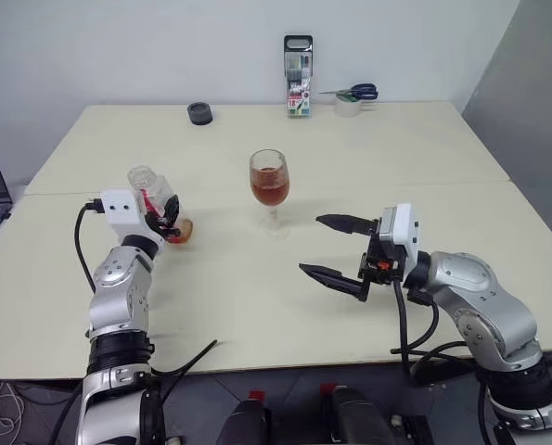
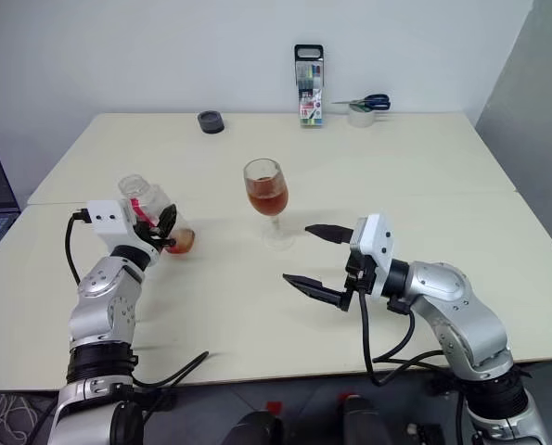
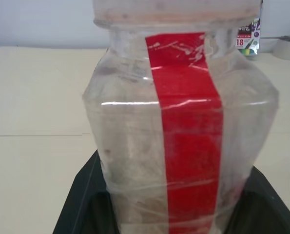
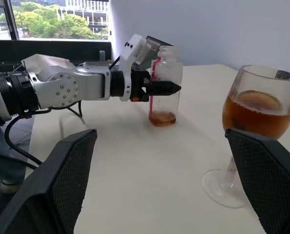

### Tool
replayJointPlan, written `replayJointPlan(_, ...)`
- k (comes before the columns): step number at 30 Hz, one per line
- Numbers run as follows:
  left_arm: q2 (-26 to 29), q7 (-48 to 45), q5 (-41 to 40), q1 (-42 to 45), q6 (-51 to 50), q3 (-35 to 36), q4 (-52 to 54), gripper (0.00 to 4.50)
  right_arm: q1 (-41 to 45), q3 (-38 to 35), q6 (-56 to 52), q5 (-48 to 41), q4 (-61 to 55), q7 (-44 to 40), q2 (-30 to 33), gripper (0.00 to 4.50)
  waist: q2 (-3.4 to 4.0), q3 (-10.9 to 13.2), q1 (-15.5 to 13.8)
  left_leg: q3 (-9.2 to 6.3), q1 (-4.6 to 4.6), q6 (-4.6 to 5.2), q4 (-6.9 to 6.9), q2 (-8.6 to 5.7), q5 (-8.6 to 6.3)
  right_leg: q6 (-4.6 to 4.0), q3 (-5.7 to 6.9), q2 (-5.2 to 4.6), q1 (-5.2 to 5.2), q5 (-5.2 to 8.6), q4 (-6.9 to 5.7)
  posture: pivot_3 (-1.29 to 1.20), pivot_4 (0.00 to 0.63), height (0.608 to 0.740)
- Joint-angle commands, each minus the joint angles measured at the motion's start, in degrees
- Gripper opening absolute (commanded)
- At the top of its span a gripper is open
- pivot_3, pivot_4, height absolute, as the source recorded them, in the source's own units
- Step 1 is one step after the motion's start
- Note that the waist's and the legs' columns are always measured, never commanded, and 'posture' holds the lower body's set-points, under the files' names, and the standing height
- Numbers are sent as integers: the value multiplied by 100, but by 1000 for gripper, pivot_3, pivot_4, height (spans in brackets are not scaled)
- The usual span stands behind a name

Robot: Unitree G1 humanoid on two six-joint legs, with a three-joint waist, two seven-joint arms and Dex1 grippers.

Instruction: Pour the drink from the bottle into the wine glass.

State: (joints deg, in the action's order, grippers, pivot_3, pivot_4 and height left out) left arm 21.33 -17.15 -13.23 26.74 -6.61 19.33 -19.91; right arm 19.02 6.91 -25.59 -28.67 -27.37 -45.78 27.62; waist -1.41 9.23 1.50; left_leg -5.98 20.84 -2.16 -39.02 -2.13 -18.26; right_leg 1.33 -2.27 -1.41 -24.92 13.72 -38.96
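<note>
Your left gripper (image 1: 167, 220) is clamped on the bottle (image 1: 155, 199), which stands upright, uncapped, on the table's (image 1: 257, 306) left side with a little drink (image 4: 162, 118) left at its bottom. The glass (image 1: 270, 185) stands mid-table, about half full. Your right gripper (image 1: 339, 250), near and right of it, has its fingers wide apart, empty.

Arms: silver-grey rounded metal casings with black joint rings and small dark screws.
Wrists: white boxy camera housings.
Left hand (image 1: 168, 221): black fingers.
Right hand (image 1: 336, 248): black textured fingers, small orange-red part.
Cables: black, looping loosely.
</note>
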Motion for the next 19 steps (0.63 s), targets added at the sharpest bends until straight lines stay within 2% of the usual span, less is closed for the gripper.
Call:
replayJointPlan(1,81,-30,77,78,224,-70,-305,2229,112,-48,-18,-49,-167,107,-48,4500,0,-2,0,0,-1,0,0,0,0,0,0,0,1,0,0,0,150,740)
replayJointPlan(8,38,-52,3,-133,147,-153,-60,4435,35,-25,-163,-55,-264,247,-77,4500,0,-3,3,-2,0,0,1,1,0,0,1,0,0,0,2,0,150,740)
replayJointPlan(13,-23,178,9,-735,-282,-151,760,4472,-470,85,-161,365,-387,564,44,4500,0,-3,3,-4,1,1,5,3,-1,0,-1,0,-1,0,4,0,150,740)
replayJointPlan(19,-132,411,-89,-1775,-1061,-170,2178,4472,-1150,-216,-513,761,-449,1755,-294,4500,0,-4,3,-3,-1,0,6,6,-1,0,-10,-1,0,0,3,0,150,740)
